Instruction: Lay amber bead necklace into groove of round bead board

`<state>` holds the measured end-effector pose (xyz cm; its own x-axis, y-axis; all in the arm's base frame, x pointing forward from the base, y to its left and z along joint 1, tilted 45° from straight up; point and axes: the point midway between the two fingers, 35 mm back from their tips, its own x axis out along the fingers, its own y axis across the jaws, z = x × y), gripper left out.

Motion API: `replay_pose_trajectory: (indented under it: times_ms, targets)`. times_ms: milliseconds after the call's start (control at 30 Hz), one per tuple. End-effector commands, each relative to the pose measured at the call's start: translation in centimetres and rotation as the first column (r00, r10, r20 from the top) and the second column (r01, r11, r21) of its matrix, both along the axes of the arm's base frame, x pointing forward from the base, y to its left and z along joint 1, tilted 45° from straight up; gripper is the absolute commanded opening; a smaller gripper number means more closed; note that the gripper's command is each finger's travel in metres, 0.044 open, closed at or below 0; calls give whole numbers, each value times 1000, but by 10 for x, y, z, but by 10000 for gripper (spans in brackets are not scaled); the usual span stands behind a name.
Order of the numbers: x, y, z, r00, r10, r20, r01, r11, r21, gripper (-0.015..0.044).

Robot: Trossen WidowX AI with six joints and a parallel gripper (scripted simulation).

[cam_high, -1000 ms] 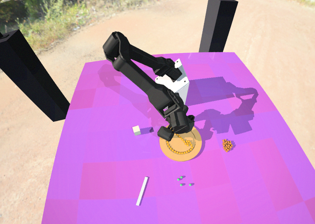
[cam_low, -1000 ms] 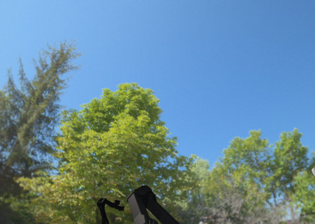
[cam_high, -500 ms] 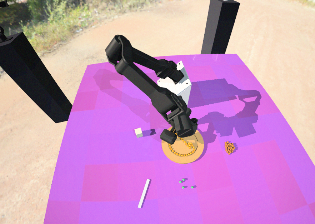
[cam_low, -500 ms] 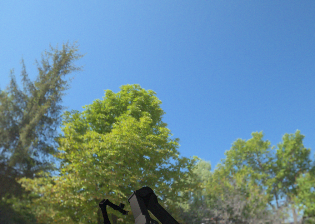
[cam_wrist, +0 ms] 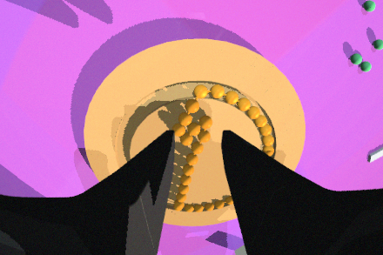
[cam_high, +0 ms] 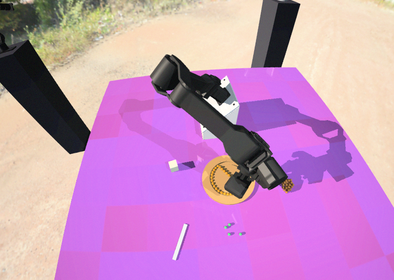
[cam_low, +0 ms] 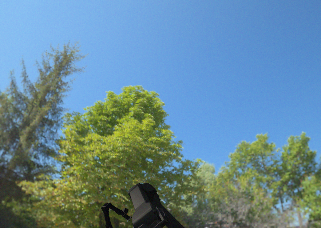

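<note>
The round bead board (cam_high: 222, 201) (cam_wrist: 196, 59) lies on the table, partly hidden by my arm in the top view. The amber necklace (cam_high: 212, 177) (cam_wrist: 265, 130) is on it. In the wrist view, beads follow the groove along the top, right and bottom. A strand crosses the inner disc from the bottom to a bunched fold near the upper middle. The left part of the groove that shows has no beads. My gripper (cam_wrist: 198, 137) is over the inner disc, fingers apart and holding nothing. The bunched beads appear between the fingertips and beside the left one; contact cannot be told.
A pale cube (cam_high: 173, 165) lies left of the board and a white bar (cam_high: 180, 242) (cam_wrist: 375, 155) nearer the front. Several green beads (cam_high: 228, 224) (cam_wrist: 356, 58) lie in front of the board. A brown bead cluster (cam_high: 287, 185) lies to its right. My white base stands behind.
</note>
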<state>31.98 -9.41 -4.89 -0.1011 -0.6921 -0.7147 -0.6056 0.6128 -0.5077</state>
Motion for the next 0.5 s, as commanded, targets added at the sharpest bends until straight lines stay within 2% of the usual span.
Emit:
replay_pose_trajectory:
  times_ms: [0, 467]
  targets:
    - [2, 1, -4, 1000, -16, -4, 16, 1000, 1, 120]
    - [2, -9, -14, 1000, -11, 3, 11, 1000, 1, 120]
